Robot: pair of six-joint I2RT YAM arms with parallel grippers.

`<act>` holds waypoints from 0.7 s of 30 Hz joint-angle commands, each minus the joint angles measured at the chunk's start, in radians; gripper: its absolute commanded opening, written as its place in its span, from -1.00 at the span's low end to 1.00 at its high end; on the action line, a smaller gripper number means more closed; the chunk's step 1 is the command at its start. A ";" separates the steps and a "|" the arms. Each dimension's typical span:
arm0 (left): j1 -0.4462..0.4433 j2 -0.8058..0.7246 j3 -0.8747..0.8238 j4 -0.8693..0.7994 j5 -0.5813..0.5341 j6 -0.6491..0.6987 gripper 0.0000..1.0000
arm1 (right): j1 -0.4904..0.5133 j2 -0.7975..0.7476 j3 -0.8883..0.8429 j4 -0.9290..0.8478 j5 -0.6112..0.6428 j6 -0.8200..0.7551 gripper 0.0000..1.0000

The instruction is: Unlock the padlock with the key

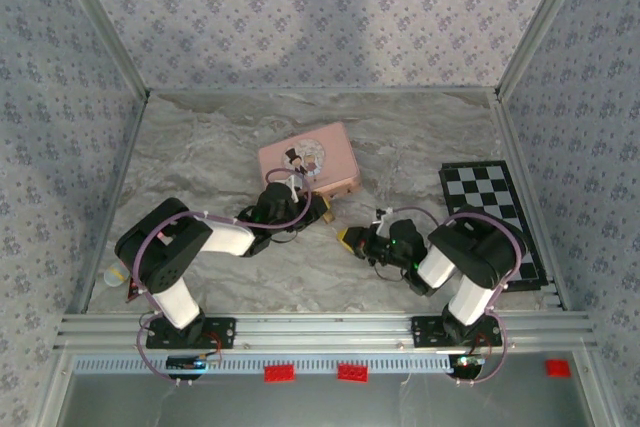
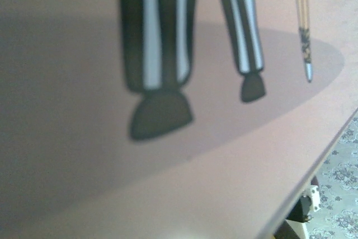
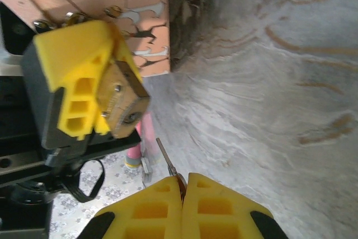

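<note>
My left gripper (image 1: 318, 210) reaches to the near edge of the pink box (image 1: 307, 159) and is shut on the brass padlock (image 3: 124, 100). In the right wrist view its yellow finger (image 3: 78, 79) presses the padlock's side, and the keyhole end faces down toward my right gripper. My right gripper (image 3: 183, 178) is shut on the key (image 3: 166, 159), whose thin blade sticks out up and left. The blade's tip stops a short gap below the padlock without touching it. The pink box's lid (image 2: 224, 155), with printed cartoon legs, sits very close under the left wrist camera.
A black-and-white chessboard (image 1: 492, 219) lies at the right, beside my right arm. A small pale object (image 1: 112, 278) sits by the left wall. Patterned walls close in the marbled table (image 1: 200, 147) on three sides.
</note>
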 commanded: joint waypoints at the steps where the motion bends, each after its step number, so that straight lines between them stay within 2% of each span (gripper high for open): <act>1: 0.008 0.018 -0.008 0.063 0.057 -0.104 -0.99 | -0.015 0.000 0.016 0.038 -0.015 0.019 -1.00; 21: 0.008 0.028 -0.016 0.099 0.064 -0.117 -0.99 | -0.054 -0.019 0.042 0.039 -0.067 0.035 -1.00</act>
